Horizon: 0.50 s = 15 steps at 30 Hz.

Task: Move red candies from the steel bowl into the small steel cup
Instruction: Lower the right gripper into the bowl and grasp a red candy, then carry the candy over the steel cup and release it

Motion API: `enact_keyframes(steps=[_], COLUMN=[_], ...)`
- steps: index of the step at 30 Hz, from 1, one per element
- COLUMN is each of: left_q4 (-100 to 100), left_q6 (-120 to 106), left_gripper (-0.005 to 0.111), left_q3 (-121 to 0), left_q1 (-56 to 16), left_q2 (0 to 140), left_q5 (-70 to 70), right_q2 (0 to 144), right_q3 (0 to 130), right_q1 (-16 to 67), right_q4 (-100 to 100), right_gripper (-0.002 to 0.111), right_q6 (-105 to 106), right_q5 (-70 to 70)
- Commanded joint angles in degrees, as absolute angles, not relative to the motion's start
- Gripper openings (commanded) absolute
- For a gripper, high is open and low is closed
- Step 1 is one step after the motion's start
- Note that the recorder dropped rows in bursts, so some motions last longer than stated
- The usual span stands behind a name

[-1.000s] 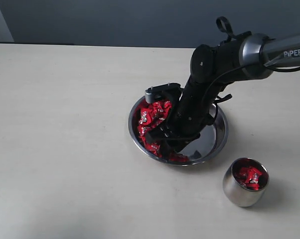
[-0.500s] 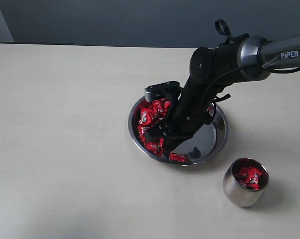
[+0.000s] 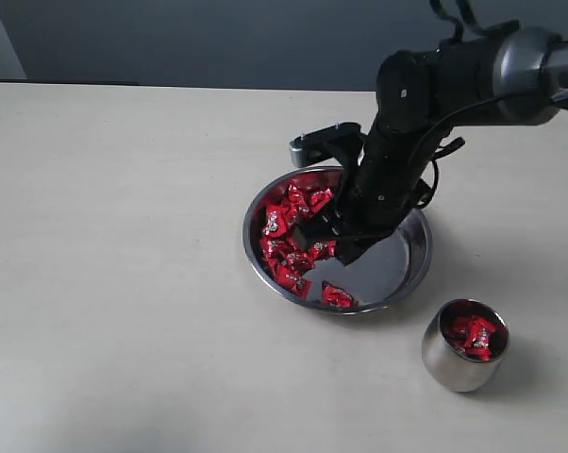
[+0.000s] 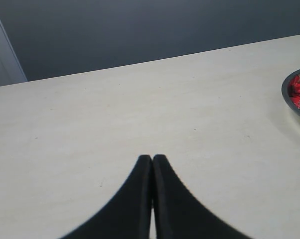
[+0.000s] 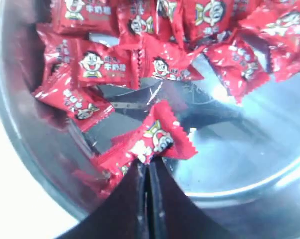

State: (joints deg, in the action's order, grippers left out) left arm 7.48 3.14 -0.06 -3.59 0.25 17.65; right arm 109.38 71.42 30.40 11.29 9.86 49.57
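Right gripper (image 5: 146,167) pinched together on one red candy (image 5: 162,133) by its wrapper corner, above the steel bowl (image 3: 392,271) — thin hold, may slip before the small steel cup (image 3: 454,374); left gripper (image 4: 152,160) closed, empty.

You see: steel bowl (image 3: 397,269), mirror-polished metal; small steel cup (image 3: 446,370), smooth shiny metal; red candies (image 5: 102,64), glossy crinkled wrappers; table (image 3: 124,283), matt, smooth, faintly grained surface; right arm (image 3: 407,142), matt black casing, satin grey link.
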Motion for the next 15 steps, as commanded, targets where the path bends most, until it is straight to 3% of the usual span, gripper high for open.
enact_keyframes(steps=[1, 15], left_q4=[7.6, 7.6], left_q6=[3.5, 3.5], left_gripper=[0.0, 0.0], left_q3=[0.0, 0.0], left_q1=[-4.1, -4.1], left_q2=[0.0, 0.0], left_q5=[17.3, 17.3], right_q2=[102.3, 81.5], right_q3=[70.9, 55.6], right_q1=[30.3, 30.3], right_q4=[10.3, 3.5], right_gripper=[-0.001, -0.001], right_q6=[9.2, 1.4], right_q5=[52.8, 56.7])
